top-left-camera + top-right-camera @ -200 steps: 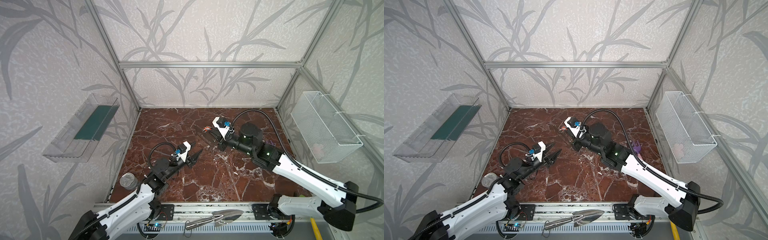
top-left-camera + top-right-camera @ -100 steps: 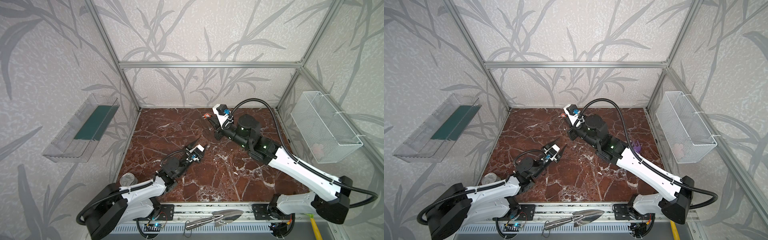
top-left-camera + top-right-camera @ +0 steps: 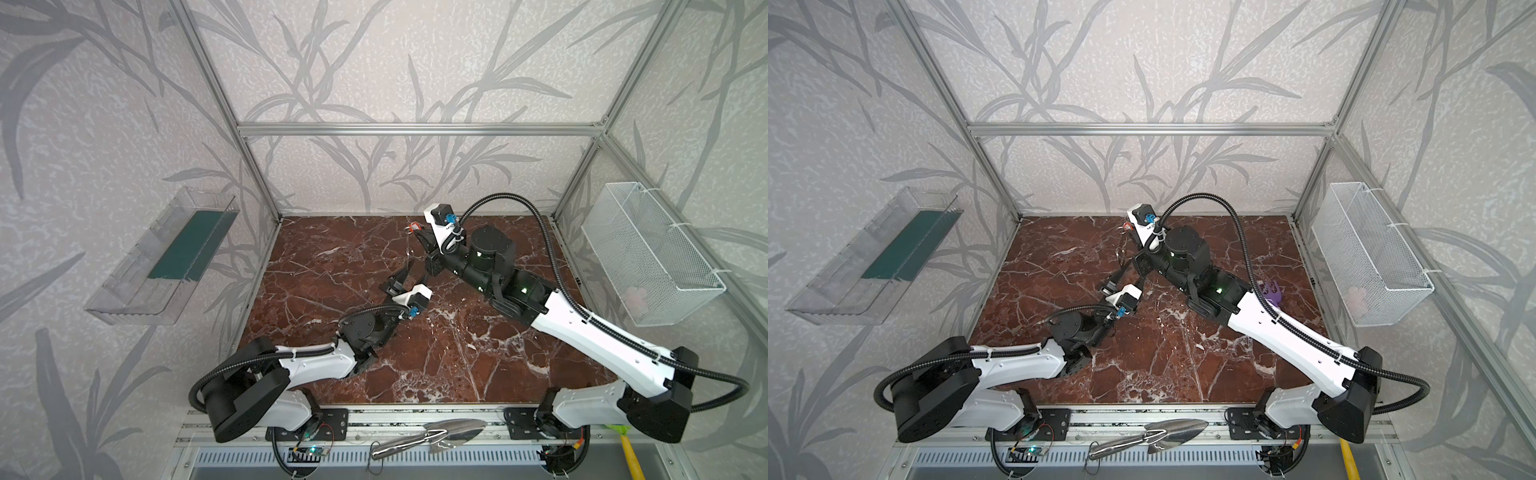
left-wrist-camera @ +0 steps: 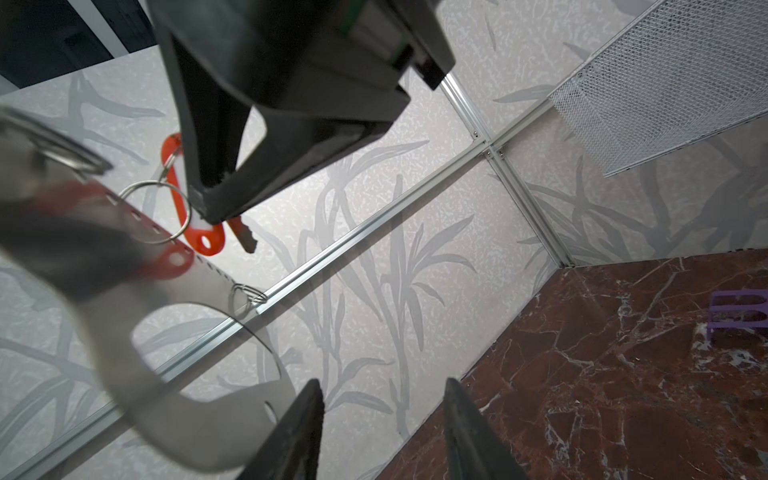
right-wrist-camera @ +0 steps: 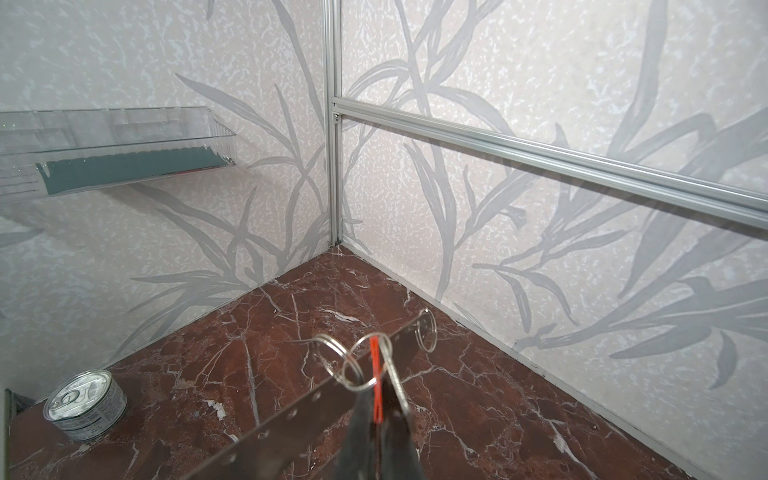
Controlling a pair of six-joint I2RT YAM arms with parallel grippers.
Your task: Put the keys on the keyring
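Pinching keyring [image 5: 376, 386], right fingers [image 5: 359, 440] closed; left fingers [image 4: 297, 436] parted beside keys [image 4: 183, 432]

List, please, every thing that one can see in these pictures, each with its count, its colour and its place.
grey plate: one, grey metal, in the air, threaded on the keyring's wire rings
keyring: one, red tag with silver wire rings, in the right gripper
tin can: one, silver, on the table, left side
purple piece: one, purple, on the table, right side
trowel: one, shiny steel, lying in front of the table
clear tray: one, clear with green floor, mounted at the left
mesh basket: one, white, hung at the right
table: one, red-brown marble
left gripper: one, black, jaws open and empty, beside the plate's lower end
right gripper: one, black, jaws shut on the keyring
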